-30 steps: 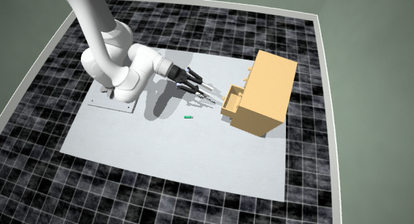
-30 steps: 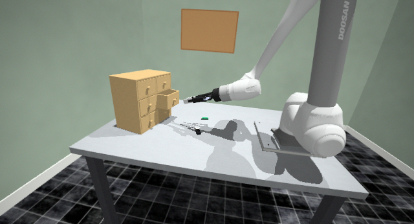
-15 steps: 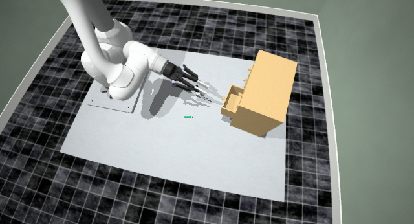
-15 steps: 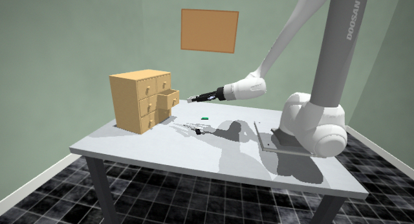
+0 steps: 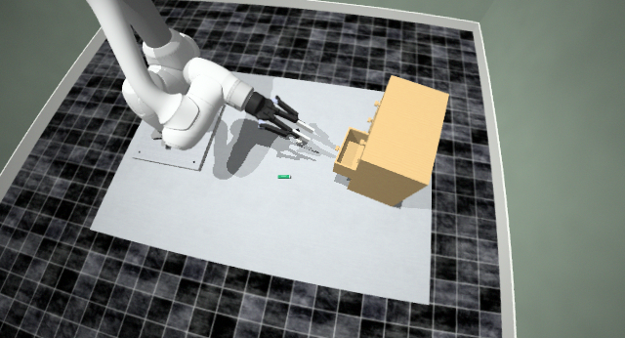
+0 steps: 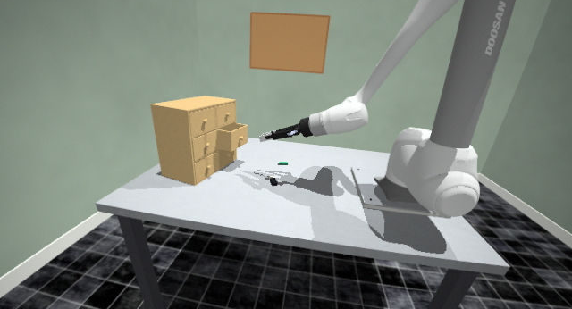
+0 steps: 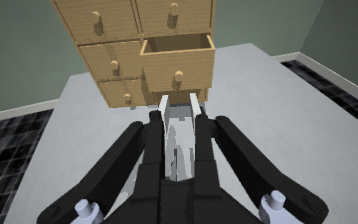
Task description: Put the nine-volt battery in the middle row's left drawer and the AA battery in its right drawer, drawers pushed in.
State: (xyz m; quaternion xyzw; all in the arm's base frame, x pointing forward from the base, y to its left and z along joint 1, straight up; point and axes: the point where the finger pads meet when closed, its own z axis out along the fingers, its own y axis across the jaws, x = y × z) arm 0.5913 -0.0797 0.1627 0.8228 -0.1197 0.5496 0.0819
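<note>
The chest (image 5: 407, 128) (image 6: 173, 144) (image 7: 97, 37) stands upright. Its right middle drawer (image 5: 345, 169) (image 6: 232, 140) (image 7: 155, 65) is partly pulled out and looks level; its visible floor is bare. The left middle drawer (image 6: 200, 148) (image 7: 97, 57) is in. The green AA battery (image 5: 284, 177) (image 6: 282, 163) lies on the table. A small black block (image 6: 273, 181), apparently the nine-volt battery, stands on the table among the arm's shadows; in the top view I cannot make it out clearly. My gripper (image 5: 311, 136) (image 6: 263, 137) (image 7: 179, 103) is slightly open and empty, in front of the open drawer's knob, not touching it.
The other drawers, top and bottom, look pushed in. The table (image 5: 234, 221) (image 6: 188, 202) (image 7: 260, 100) ends close behind the chest. The robot's base plate (image 5: 166, 157) is at the table's other end.
</note>
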